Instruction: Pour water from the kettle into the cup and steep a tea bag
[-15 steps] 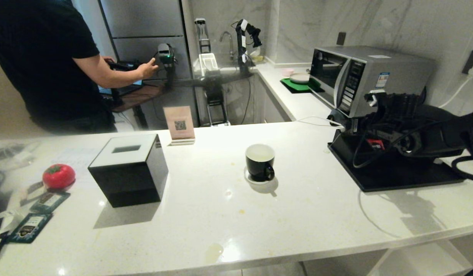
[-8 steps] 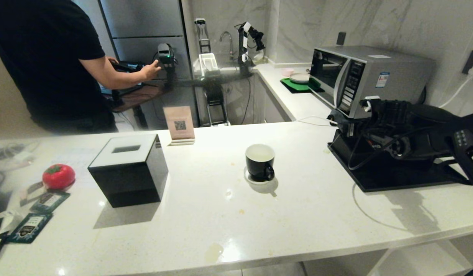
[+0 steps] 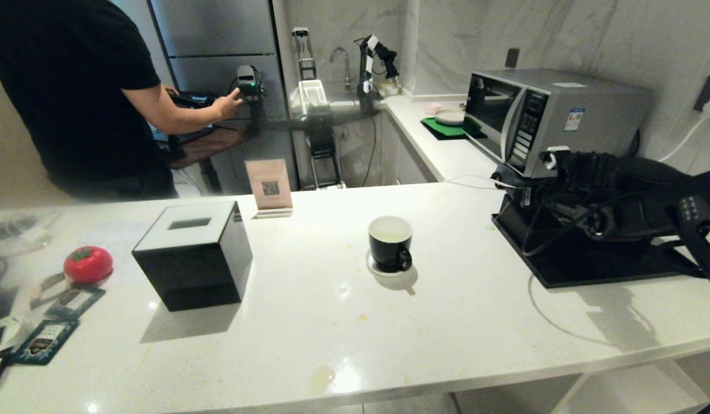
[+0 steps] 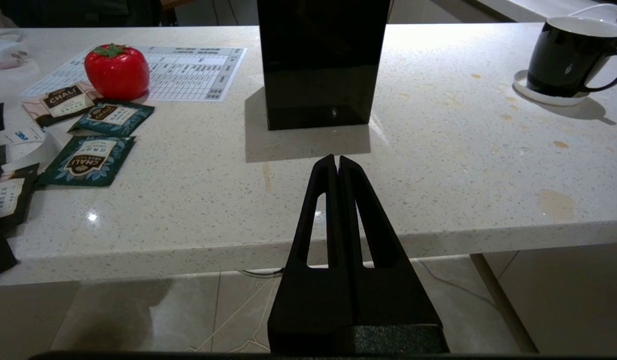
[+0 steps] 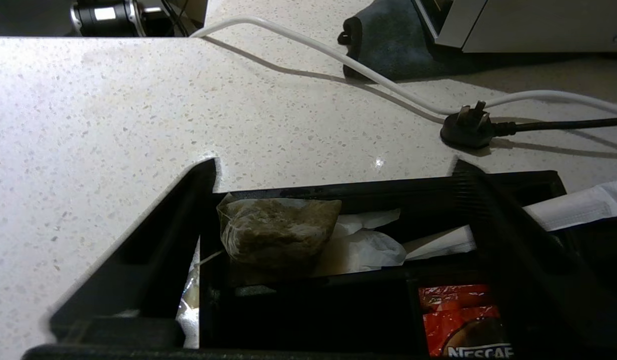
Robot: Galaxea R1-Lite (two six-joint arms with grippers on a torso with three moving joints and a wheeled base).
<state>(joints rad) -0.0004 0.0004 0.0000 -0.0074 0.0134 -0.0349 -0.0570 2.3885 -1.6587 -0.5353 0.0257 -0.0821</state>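
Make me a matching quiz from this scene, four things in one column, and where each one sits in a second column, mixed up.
Things:
1. small glossy black cup
2. pale see-through tea bag
3. red plastic tomato
4. left claw

Places:
A. inside the black compartment tray, between the open right claw's fingers
B. on a round white coaster at mid-counter
C. shut, in front of the counter's near edge
D. on a printed sheet beside dark teal packets

Pairs: 1-B, 2-A, 3-D, 4-C
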